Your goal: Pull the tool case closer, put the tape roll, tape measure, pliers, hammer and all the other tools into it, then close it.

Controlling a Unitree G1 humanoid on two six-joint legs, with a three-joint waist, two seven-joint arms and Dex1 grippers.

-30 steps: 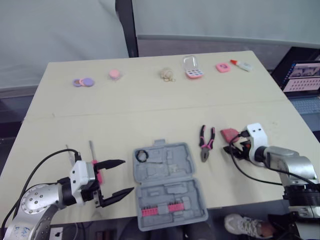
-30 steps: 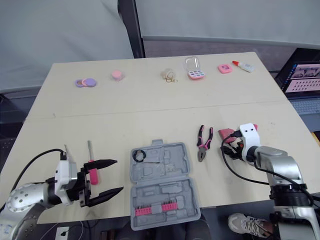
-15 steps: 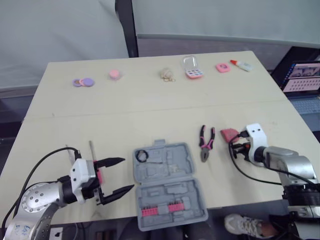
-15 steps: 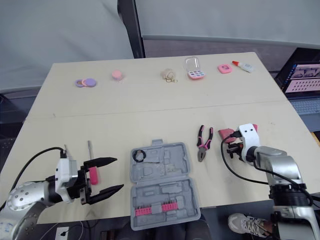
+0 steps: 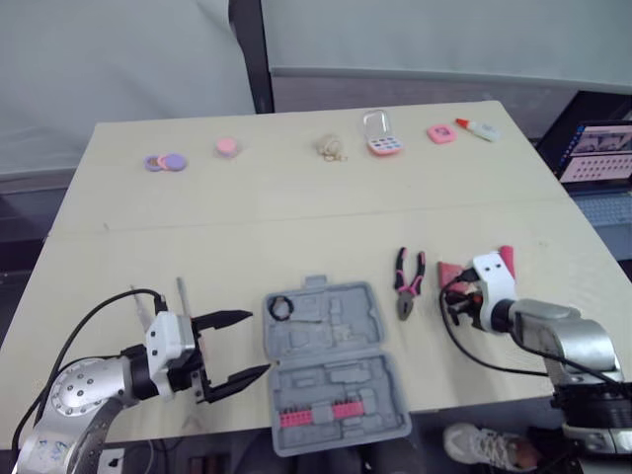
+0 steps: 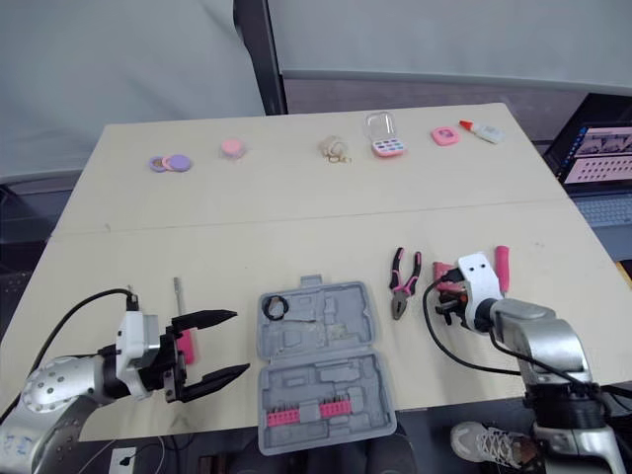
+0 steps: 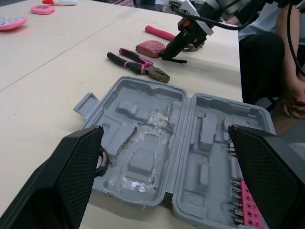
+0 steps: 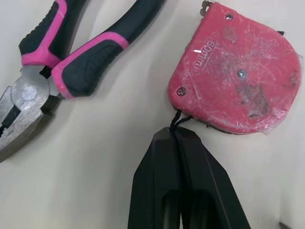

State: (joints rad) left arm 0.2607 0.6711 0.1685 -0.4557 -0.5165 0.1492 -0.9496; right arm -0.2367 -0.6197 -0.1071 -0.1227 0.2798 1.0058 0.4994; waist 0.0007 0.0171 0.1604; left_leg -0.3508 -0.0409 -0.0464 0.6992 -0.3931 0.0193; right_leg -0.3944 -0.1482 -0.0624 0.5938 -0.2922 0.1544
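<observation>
The grey tool case [image 5: 331, 370] lies open at the table's near edge, with a black tape roll [image 5: 279, 308] in its far left corner. My left gripper [image 5: 232, 351] hovers open just left of the case, its fingers [image 7: 71, 176] framing the case [image 7: 171, 148]. A screwdriver [image 6: 178, 296] lies behind that gripper. Right of the case lie the pink-handled pliers [image 5: 408, 281], the pink tape measure [image 8: 238, 90] and a pink hammer handle [image 5: 507, 260]. My right gripper [image 8: 177, 133] is shut on the tape measure's thin black cord, beside the pliers [image 8: 71, 62].
Small items line the far edge: purple and pink discs [image 5: 164, 161], a pink round piece [image 5: 227, 146], a beige cluster [image 5: 331, 148], a pink keypad case [image 5: 381, 138], a pink square [image 5: 439, 133], a glue bottle [image 5: 477, 127]. A laptop [image 5: 597, 153] stands off the right side. A person's arm [image 7: 290, 71] shows beyond the table.
My right gripper has shut and shifted left, nearer the pliers, uncovering the hammer handle behind it. My left gripper drifted slightly toward the case, still open.
</observation>
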